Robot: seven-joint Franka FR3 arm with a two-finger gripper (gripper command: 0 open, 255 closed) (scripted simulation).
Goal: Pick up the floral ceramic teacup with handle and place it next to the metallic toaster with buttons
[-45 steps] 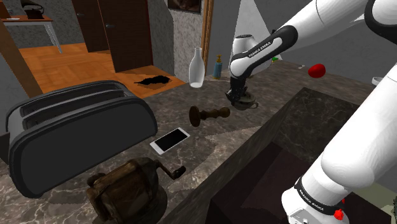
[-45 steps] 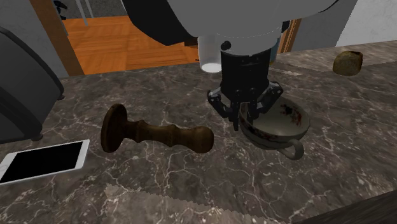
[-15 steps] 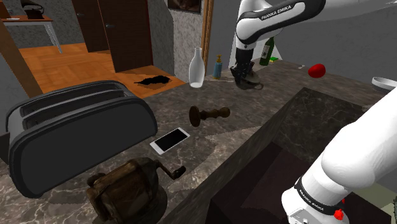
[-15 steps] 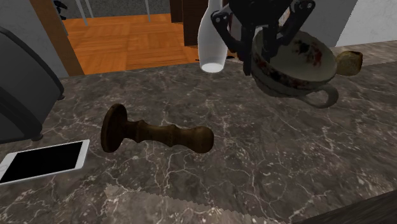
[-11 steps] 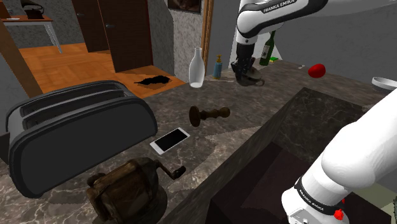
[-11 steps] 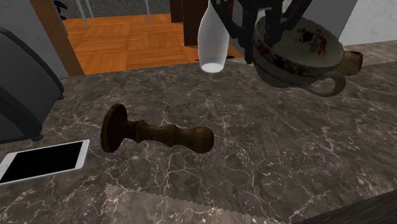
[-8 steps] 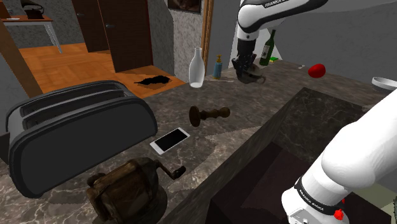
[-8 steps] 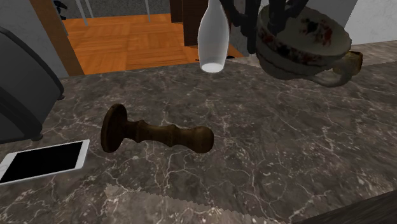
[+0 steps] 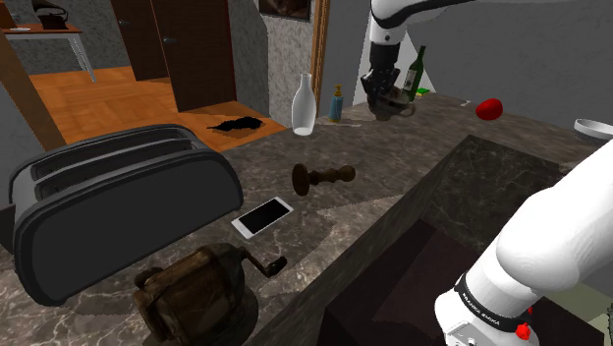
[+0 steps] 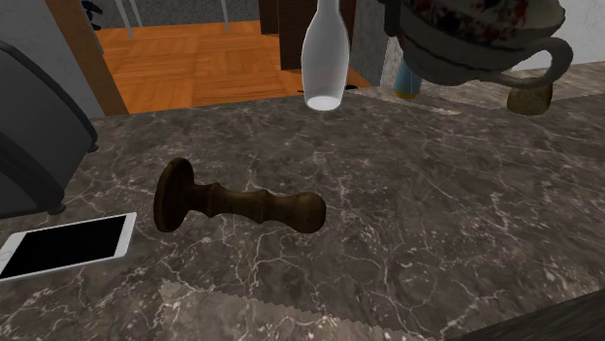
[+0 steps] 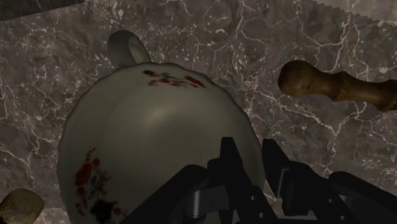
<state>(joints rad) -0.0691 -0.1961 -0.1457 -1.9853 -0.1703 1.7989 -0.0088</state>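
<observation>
The worktop (image 9: 346,210) is dark polished stone, veined all over with thin white marbling. On it lies a turned wooden piece (image 10: 238,205), brown and matte, with a flat round foot at one end and a ringed, bulbous shaft. Beside it lies a flat white-edged phone (image 10: 63,245) with a black screen. Behind them stands a smooth white bottle (image 10: 325,58) with a narrow neck. The toaster (image 9: 118,211) is a long, rounded dark grey shell with a dull sheen and two slots along its top. In front of it sits a rusty-looking brown grinder (image 9: 196,290) with a crank.

The teacup (image 10: 475,34) hangs in the air above the worktop, well apart from the toaster and beyond the wooden piece. It is a wide, shallow, glossy bowl in pale cream-grey with a gently wavy rim and a looped handle pointing to the second exterior view's right. Small red flower sprays with dark leaves dot the inside wall.

The black gripper (image 11: 251,156) pinches the cup's rim, one finger inside the bowl and the other outside, opposite the handle.
</observation>
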